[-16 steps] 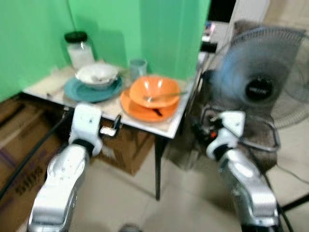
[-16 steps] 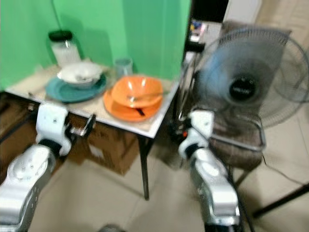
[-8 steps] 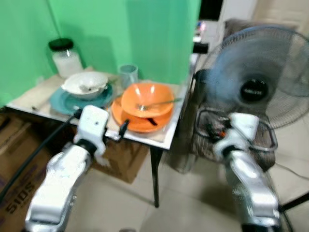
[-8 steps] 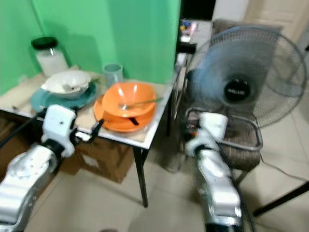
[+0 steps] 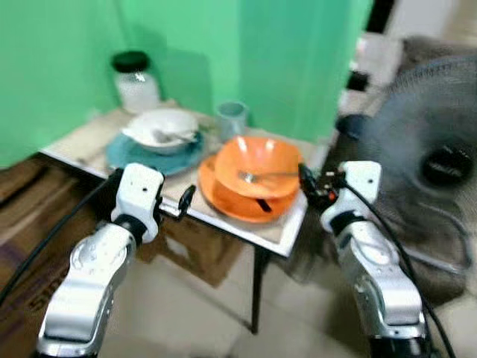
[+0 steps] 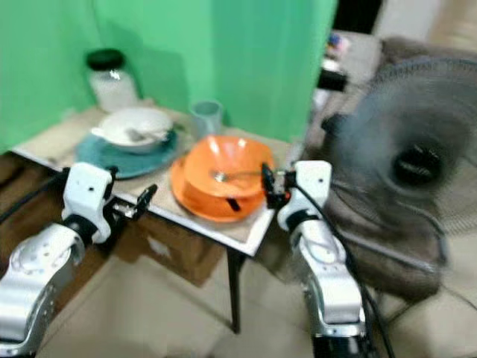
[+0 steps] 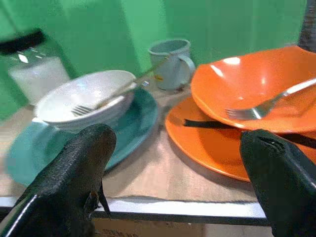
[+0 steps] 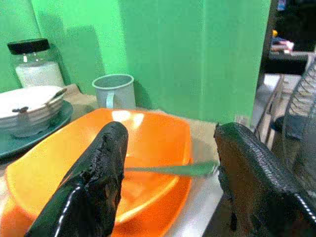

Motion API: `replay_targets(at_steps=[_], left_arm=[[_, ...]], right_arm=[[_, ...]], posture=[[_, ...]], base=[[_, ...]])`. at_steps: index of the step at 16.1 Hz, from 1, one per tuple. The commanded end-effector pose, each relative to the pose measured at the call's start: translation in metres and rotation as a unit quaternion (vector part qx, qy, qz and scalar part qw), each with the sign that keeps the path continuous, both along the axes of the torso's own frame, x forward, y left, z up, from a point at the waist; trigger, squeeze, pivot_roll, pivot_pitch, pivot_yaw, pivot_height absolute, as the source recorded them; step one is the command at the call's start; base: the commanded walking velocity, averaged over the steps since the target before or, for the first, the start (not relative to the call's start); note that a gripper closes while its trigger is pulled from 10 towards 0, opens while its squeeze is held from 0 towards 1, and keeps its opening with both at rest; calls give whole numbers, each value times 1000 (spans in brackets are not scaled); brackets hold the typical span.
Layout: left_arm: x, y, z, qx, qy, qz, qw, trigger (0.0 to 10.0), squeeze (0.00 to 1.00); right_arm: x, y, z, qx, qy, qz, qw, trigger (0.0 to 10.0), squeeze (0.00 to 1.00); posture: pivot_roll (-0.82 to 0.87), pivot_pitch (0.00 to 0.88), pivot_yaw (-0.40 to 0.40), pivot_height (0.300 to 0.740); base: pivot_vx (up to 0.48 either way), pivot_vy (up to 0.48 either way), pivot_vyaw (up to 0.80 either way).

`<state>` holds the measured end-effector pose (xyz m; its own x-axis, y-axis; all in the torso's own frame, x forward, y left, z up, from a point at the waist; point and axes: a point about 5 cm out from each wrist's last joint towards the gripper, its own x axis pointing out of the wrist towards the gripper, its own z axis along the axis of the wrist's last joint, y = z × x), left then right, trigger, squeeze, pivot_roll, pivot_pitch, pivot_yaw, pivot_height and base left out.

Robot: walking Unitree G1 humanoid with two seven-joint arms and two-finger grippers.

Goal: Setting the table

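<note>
Clearly the relation that matters is between the right end effector (image 6: 267, 184) and the fork (image 6: 237, 174) lying in the orange bowl (image 6: 223, 165). That bowl sits on an orange plate (image 6: 201, 200) at the near right corner of the tabletop (image 6: 246, 227), and the fork's long axis runs roughly across the bowl, tines toward the middle and handle reaching out over the rim on the robot's right side. The right end effector hangs just beside that rim, fingers spread apart and empty, and in its wrist view the handle (image 8: 170, 170) lies crosswise in the gap between the two black fingers (image 8: 94, 182). So the right arm is plainly the nearer one for the fork, and I judge a short reach forward would bring the fingers around the handle end. The left end effector (image 5: 186, 200) waits at the near edge of the tabletop, also spread open with nothing in it, facing the stretch between the orange plate and the teal plate (image 5: 123, 153). A white bowl (image 5: 160, 127) with its own utensil rests on the teal plate, farther back and to the left. Behind them stand a pale mug (image 5: 232, 118) and a black-lidded jar (image 5: 136, 80) against the green wall. A fan (image 6: 406, 160) stands off the robot's right.
</note>
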<state>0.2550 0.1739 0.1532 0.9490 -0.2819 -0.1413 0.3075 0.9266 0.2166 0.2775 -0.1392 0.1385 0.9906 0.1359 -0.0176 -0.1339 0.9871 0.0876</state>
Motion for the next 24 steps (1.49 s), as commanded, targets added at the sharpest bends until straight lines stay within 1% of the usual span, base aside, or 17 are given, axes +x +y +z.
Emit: replay_targets(at_steps=[1,7,9,10,11,12,13,14,16,17,18,19,20,21,22,23,24], left_arm=[[-1,-3,1,-4,-2,-9,1000,10000,0],[-2,-8,2,4,-1,-29,1000,10000,0],[-1,-6,0,3,2,-16,1000,10000,0],[-2,-10,1,2,-1,-29,1000,10000,0],[-2,-10,2,3,-2,-32,999,10000,0],[0,-7,3,1,-4,-31,1000,10000,0],[0,-11,6,-8,-5,-56,998,10000,0],[-4,-16,9,-2,-1,-101,995,10000,0],[-4,-16,6,8,14,-132,991,10000,0],[-3,-16,3,12,31,-156,987,10000,0],[-4,-20,0,17,51,-196,979,10000,0],[-5,-21,-2,24,60,-218,974,10000,0],[-6,-23,-6,40,86,-257,962,10000,0],[-6,-24,-7,48,101,-280,953,10000,0],[-6,-25,-7,48,105,-290,950,10000,0],[-9,-29,-8,45,117,-313,941,10000,0],[-14,-33,-10,41,130,-334,933,10000,0]], right_arm=[[3,-7,0,-1,-1,-15,1000,10000,0],[8,-8,7,-8,-12,-6,1000,10000,0],[10,-10,8,-16,-11,-3,1000,10000,0],[11,-12,10,-18,-12,0,1000,10000,0],[12,-14,10,-15,-9,-1,1000,10000,0],[18,-18,10,-28,7,13,1000,10000,0],[23,-23,11,-52,21,35,998,10000,0],[28,-31,12,-88,37,67,993,10000,0],[38,-39,18,-103,53,114,987,10000,0],[45,-43,26,-108,70,156,979,10000,0],[53,-44,31,-150,93,203,963,10000,0],[58,-44,33,-173,106,221,954,10000,0],[68,-42,40,-203,135,266,933,10000,0],[75,-39,45,-217,151,293,919,10000,0],[77,-38,47,-220,159,303,913,10000,0],[83,-38,48,-253,190,325,891,10000,0],[86,-38,46,-293,232,340,863,10000,0]], posture=[[180,0,19,740],[184,0,5,740],[190,0,6,740],[190,0,1,740],[187,0,-3,740],[178,0,4,740],[182,0,7,740],[183,0,1,740],[162,0,7,740],[152,0,18,740],[136,0,22,740],[136,0,22,740],[130,0,25,740],[127,0,24,740],[127,0,22,740],[127,0,18,740],[128,0,13,740]], base=[[292,0,0],[294,0,0],[294,0,0],[289,0,0],[292,0,0],[247,0,0],[0,0,0],[0,0,0],[0,0,0],[0,0,0],[0,0,0],[0,0,0],[0,0,0],[0,0,0],[0,0,0],[0,0,0],[0,0,0]])
